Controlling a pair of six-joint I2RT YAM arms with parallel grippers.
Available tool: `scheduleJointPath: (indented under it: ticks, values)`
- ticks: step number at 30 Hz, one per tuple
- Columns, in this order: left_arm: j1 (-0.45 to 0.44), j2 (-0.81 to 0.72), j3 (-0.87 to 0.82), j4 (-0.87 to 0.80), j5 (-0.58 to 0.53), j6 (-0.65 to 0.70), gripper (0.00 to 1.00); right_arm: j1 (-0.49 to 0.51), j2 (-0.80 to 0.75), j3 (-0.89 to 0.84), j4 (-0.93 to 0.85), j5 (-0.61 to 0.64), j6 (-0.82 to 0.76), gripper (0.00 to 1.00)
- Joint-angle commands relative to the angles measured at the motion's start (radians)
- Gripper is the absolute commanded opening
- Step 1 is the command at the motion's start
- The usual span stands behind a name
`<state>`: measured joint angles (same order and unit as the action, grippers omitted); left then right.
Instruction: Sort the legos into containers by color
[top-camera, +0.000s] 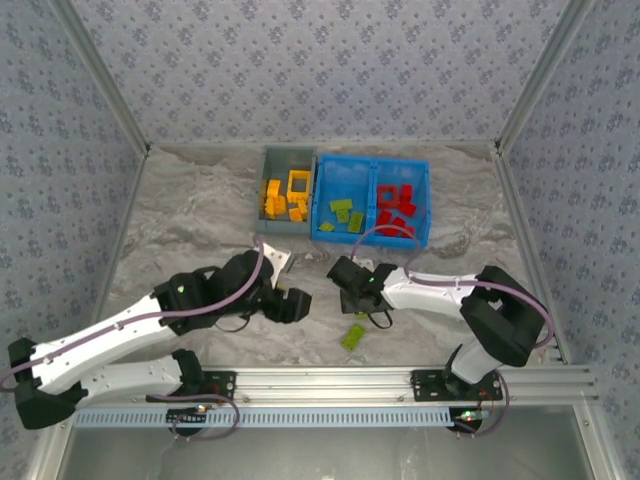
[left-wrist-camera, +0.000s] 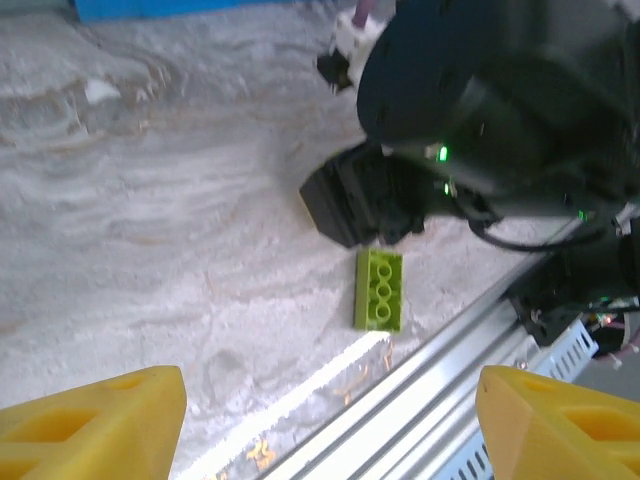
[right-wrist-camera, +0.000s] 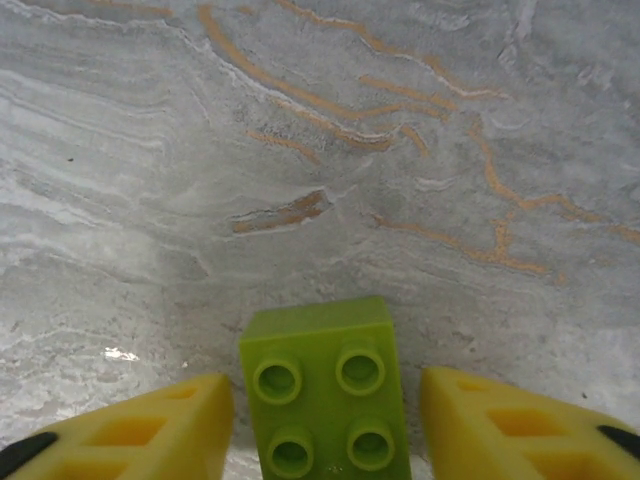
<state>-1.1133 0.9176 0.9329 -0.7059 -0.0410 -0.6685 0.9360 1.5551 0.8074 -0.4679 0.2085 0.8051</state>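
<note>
As we look down from above, table (top-camera: 200, 220): a matte, marbled grey-white sheet with rust-coloured veins, boxed in by walls (top-camera: 320, 70) of flowered paper.
Arms: the left arm (top-camera: 120, 330) and right arm (top-camera: 440, 290), white shells with black joints, both reach in from the ribbed aluminium rail (top-camera: 330, 380) at the near edge.
Blue bin (top-camera: 345, 163): a glossy plastic rectangle at the far middle, split in two. We see green bricks (top-camera: 342, 215) in its left compartment and red bricks (top-camera: 397, 208) in its right.
Grey bin (top-camera: 285, 153): narrower, just beside the blue one's left wall. It holds yellow bricks (top-camera: 275, 200) and an open yellow frame (top-camera: 298, 182).
Left gripper (left-wrist-camera: 332, 390): its yellow fingers stand wide apart with nothing between them, over the table to the left of the loose green brick (left-wrist-camera: 378, 290).
Right gripper (right-wrist-camera: 326, 390): its fingers stand apart, one on each side of that brick, with a thin strip of table showing on both sides.
Loose green brick: flat on the table near the rail, well apart from both bins, its round hollow studs facing up.
Hard to make out: we cannot count the bricks in any compartment. The brick's near end is cut off at the lower edge of the right wrist view. In the left wrist view the right arm is a dark blur and the blue bin is a sliver at the top edge.
</note>
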Motion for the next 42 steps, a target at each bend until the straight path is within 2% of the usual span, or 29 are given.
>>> scheduleJointPath:
  ticks: [1,6,9,13,18,23,28,32,36,39,42]
  values:
    - [-0.028,-0.075,-0.053,-0.024,0.008,-0.078,0.76,-0.001,0.012,-0.011,0.002,-0.012,0.020,0.48]
    - [-0.033,-0.141,-0.095,-0.013,-0.052,-0.119,0.75,-0.004,-0.001,0.040,-0.031,0.024,-0.017,0.36]
    - [-0.033,-0.143,-0.069,0.012,-0.124,-0.119,0.75,-0.025,-0.024,0.148,-0.084,0.059,-0.078,0.34]
    - [-0.033,-0.116,-0.019,0.079,-0.210,-0.094,0.75,-0.113,0.010,0.324,-0.102,0.041,-0.157,0.33]
    - [-0.031,-0.008,0.074,0.120,-0.299,-0.023,0.76,-0.229,0.173,0.595,-0.093,0.004,-0.235,0.33]
    - [-0.031,0.192,0.230,0.136,-0.346,0.064,0.76,-0.341,0.403,0.897,-0.095,-0.064,-0.254,0.33]
    - [-0.032,0.338,0.323,0.162,-0.339,0.119,0.75,-0.407,0.602,1.115,-0.129,-0.078,-0.255,0.34]
    - [-0.034,0.402,0.345,0.174,-0.313,0.134,0.75,-0.440,0.733,1.256,-0.152,-0.131,-0.251,0.37]
    - [-0.043,0.428,0.332,0.173,-0.296,0.135,0.74,-0.451,0.818,1.367,-0.218,-0.151,-0.251,0.47]
    - [-0.051,0.432,0.312,0.166,-0.289,0.130,0.74,-0.452,0.800,1.356,-0.221,-0.146,-0.258,0.59]
    - [-0.057,0.432,0.284,0.164,-0.267,0.122,0.73,-0.453,0.736,1.311,-0.203,-0.143,-0.262,0.63]
